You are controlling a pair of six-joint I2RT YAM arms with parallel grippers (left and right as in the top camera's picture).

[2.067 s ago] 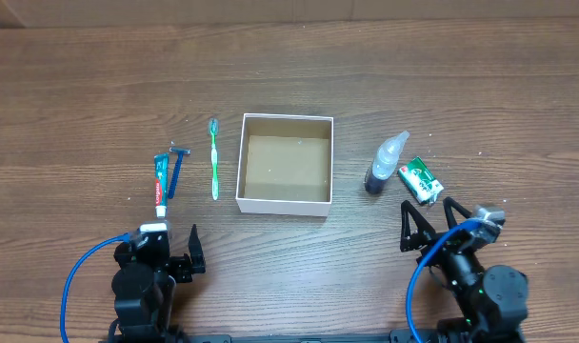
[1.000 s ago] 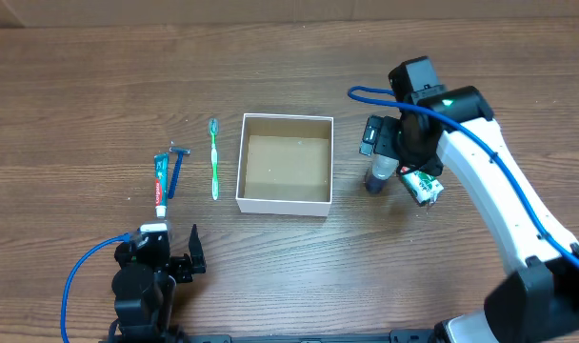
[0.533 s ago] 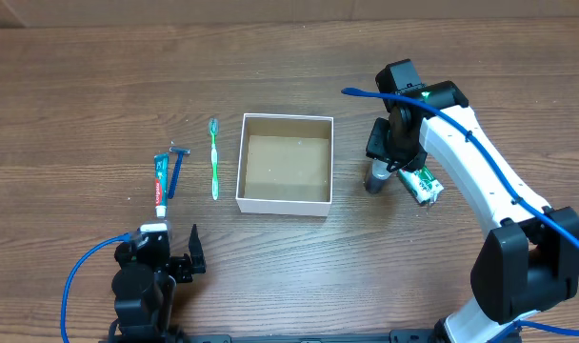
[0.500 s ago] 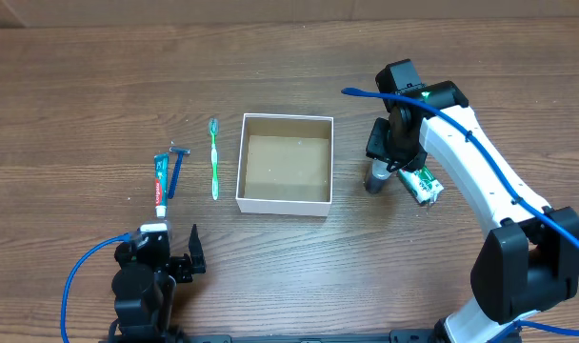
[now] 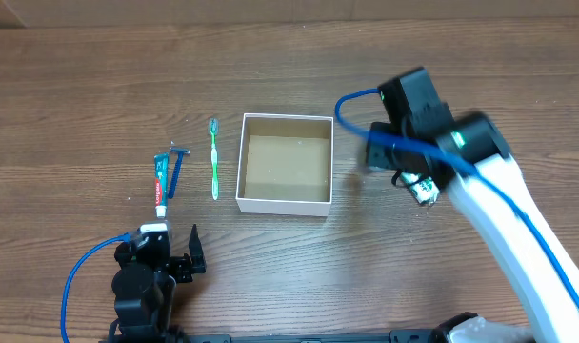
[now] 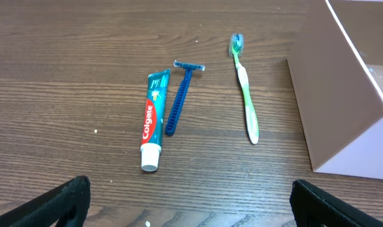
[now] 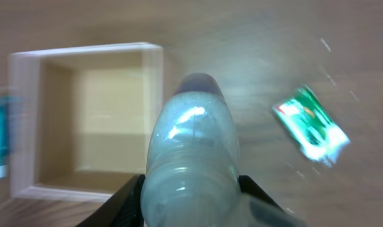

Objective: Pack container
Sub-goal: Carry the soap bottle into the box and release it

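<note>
The container (image 5: 285, 164) is a square shallow box with white walls and a bare brown floor, at mid-table; it also shows in the wrist views (image 7: 91, 113) (image 6: 342, 107). My right gripper (image 5: 387, 152) hovers just right of it, blurred. In the right wrist view this gripper (image 7: 191, 205) is shut on a clear plastic bottle (image 7: 191, 151) with a dark cap, held above the table. From overhead the bottle is hidden under the arm. My left gripper (image 5: 166, 250) (image 6: 191, 205) stands open at the near left edge, with nothing between its fingers.
Left of the container lie a green toothbrush (image 5: 214, 157) (image 6: 245, 94), a blue razor (image 5: 176, 170) (image 6: 179, 101) and a toothpaste tube (image 5: 160, 184) (image 6: 152, 123). A green packet (image 5: 423, 191) (image 7: 311, 123) lies on the wood to the right, partly under the arm.
My right arm came from the near edge to the bottle, shut on it and lifted it off the table toward the container. The left arm has not moved.
</note>
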